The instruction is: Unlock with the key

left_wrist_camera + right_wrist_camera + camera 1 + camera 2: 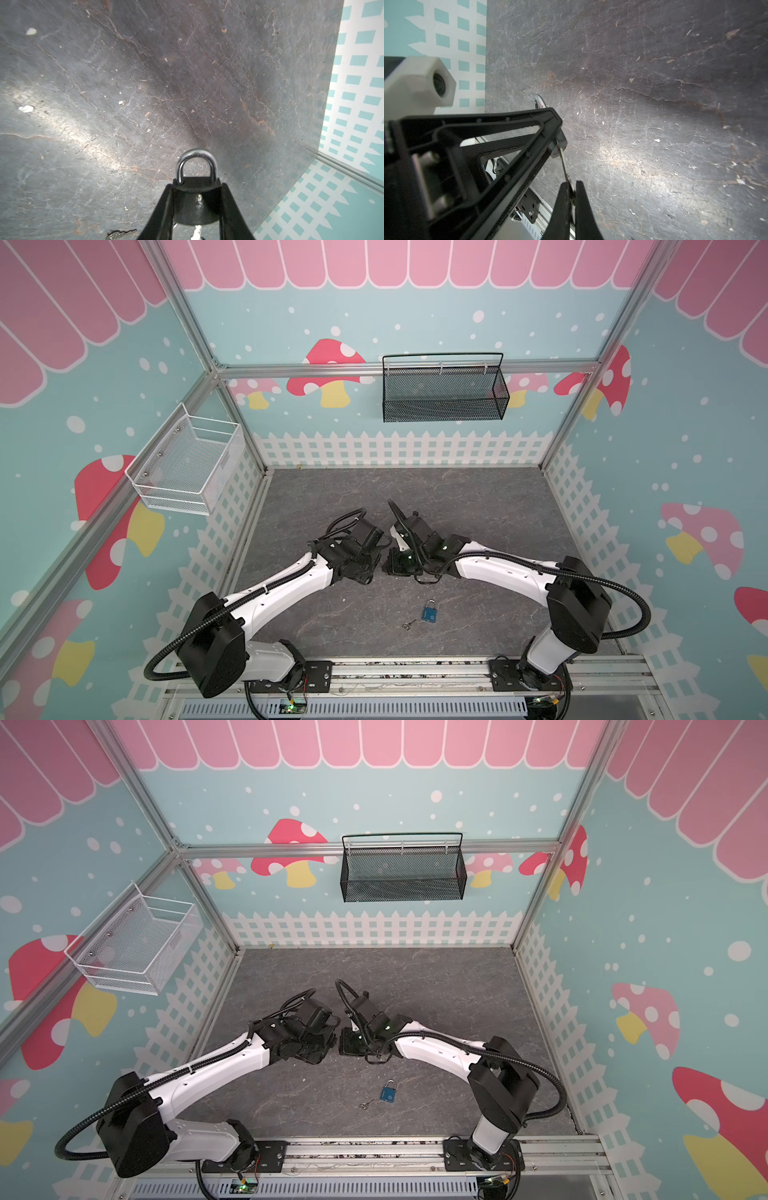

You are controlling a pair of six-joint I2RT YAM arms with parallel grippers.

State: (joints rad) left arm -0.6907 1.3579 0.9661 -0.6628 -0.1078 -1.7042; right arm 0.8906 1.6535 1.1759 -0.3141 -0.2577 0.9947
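At mid-table, padlock (196, 207): we clamp its body between our left gripper (196, 185) fingers.
Key (564, 164): pinched tight in our right gripper (572, 182), blade meeting the padlock's base.
Shackle (196, 164): looks seated; we judge the turn is not yet done.
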